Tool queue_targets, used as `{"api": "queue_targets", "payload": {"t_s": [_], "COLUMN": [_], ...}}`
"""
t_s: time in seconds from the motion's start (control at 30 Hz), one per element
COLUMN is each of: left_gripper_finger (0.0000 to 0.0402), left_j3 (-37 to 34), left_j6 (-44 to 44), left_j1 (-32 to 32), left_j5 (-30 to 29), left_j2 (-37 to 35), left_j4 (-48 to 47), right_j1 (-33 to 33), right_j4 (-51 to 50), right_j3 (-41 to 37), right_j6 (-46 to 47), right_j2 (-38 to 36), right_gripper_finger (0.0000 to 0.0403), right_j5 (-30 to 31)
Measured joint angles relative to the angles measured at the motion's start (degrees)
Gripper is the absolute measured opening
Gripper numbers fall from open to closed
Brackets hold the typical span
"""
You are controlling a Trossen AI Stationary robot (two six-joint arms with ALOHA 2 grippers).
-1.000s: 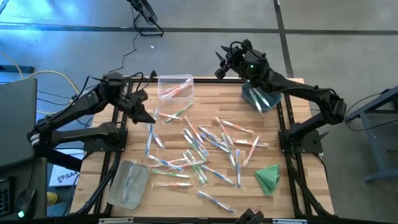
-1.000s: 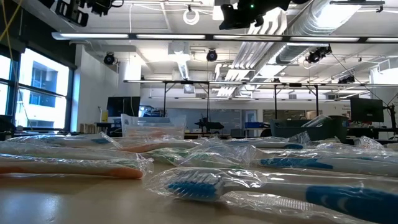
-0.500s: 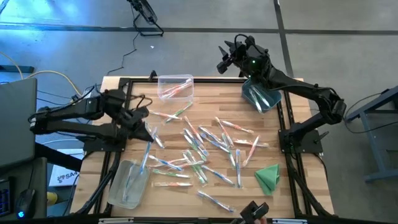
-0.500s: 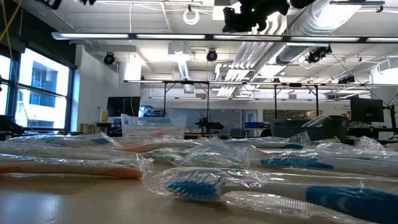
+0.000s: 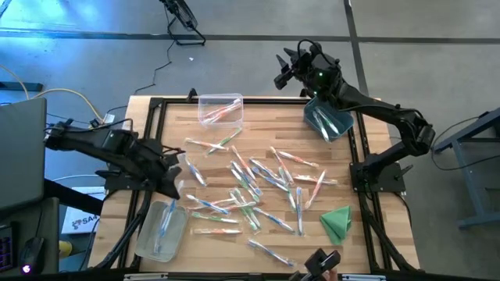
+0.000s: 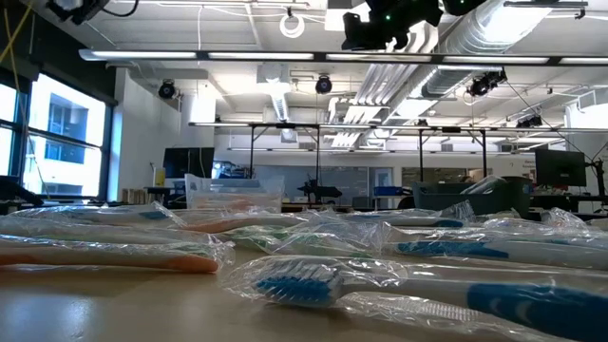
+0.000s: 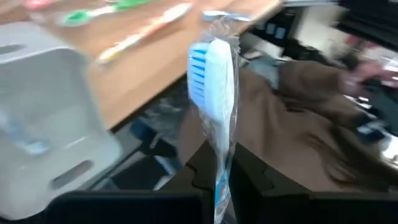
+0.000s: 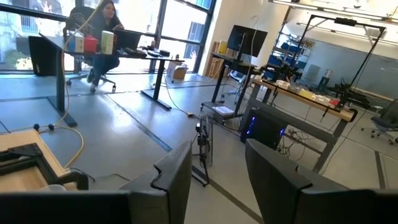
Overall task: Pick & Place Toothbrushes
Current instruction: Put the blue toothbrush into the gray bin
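Dozens of plastic-wrapped toothbrushes (image 5: 258, 183), whitish with pink-orange, green or blue accents, lie flat and criss-crossed over the middle of the bench (image 5: 367, 234). At 11 o'clock a few rest in a clear bin (image 5: 219, 109); at 7 o'clock one more lies in another bin (image 5: 161, 230). One blue-bristled toothbrush (image 7: 213, 68) stands upright, pinched between the left gripper's (image 5: 175, 183) fingers.

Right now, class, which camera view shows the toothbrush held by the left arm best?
The left wrist view: the wrapped blue toothbrush stands large in mid-frame, bristles plain, clamped in the left gripper. The high view shows only a thin sliver; the low and right wrist views miss it.
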Motion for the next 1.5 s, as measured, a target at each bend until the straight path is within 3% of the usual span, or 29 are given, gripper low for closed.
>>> {"api": "queue_targets", "payload": {"t_s": [0.37, 0.77, 1.07, 1.5], "left_gripper_finger": [0.0019, 0.0019, 0.0019, 0.0028], "left_j3": [0.0, 0.0, 0.0, 0.0], "left_j6": [0.7, 5.0, 7.2, 7.1], "left_j1": [-7.6, -15.2, -22.0, -26.0], "left_j5": [-1.0, -10.2, -10.2, -10.6], "left_j2": [6.2, 17.2, 25.8, 29.9], "left_j4": [-11.6, -12.9, -12.9, -7.7], "right_j1": [0.0, 0.0, 0.0, 0.0], "right_j4": [0.0, 0.0, -1.1, -1.1], "right_j3": [0.0, 0.0, 0.0, 0.0], "right_j6": [-0.1, -0.1, -0.1, 2.4], "right_j2": [0.0, 0.0, -0.1, -0.1], "right_gripper_finger": [0.0144, 0.0144, 0.0144, 0.0144], "right_j5": [0.1, 0.1, 0.1, 0.1]}}
